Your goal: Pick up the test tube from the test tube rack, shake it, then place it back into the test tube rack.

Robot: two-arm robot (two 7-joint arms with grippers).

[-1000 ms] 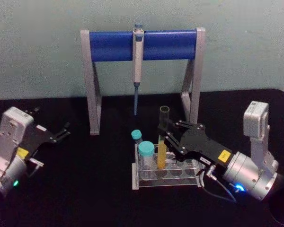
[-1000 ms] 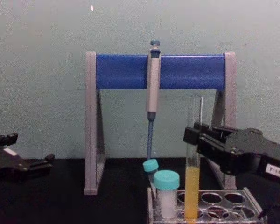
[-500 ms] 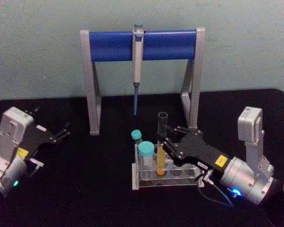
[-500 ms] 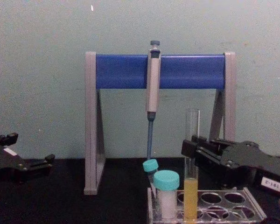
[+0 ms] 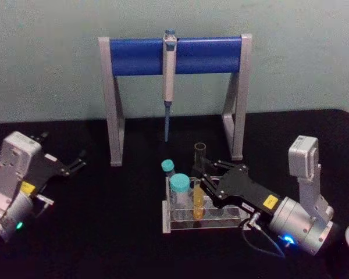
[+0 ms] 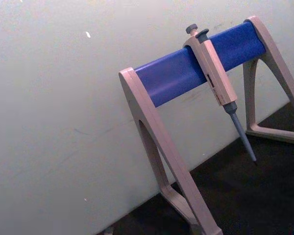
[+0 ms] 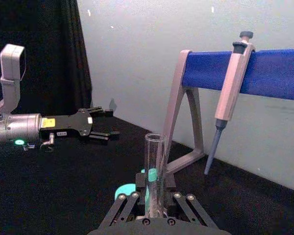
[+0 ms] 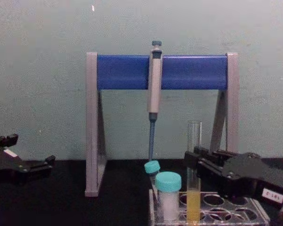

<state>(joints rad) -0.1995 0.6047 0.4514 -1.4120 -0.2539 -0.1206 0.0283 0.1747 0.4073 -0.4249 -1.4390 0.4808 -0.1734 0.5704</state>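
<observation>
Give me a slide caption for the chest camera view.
Right gripper holds the test tube upright in the rack beside two teal-capped vials.

Pipette (image 5: 168,70) on stand (image 5: 134,56), capped vials (image 5: 180,185)

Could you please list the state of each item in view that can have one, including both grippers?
test tube: upright in the rack, uncapped, yellow-orange liquid in its lower part.
test tube rack: flat on the table.
right gripper: shut on the test tube.
left gripper: open, parked at the left.
teal-capped vials: capped, standing in the rack.
pipette: hanging on its stand.
</observation>
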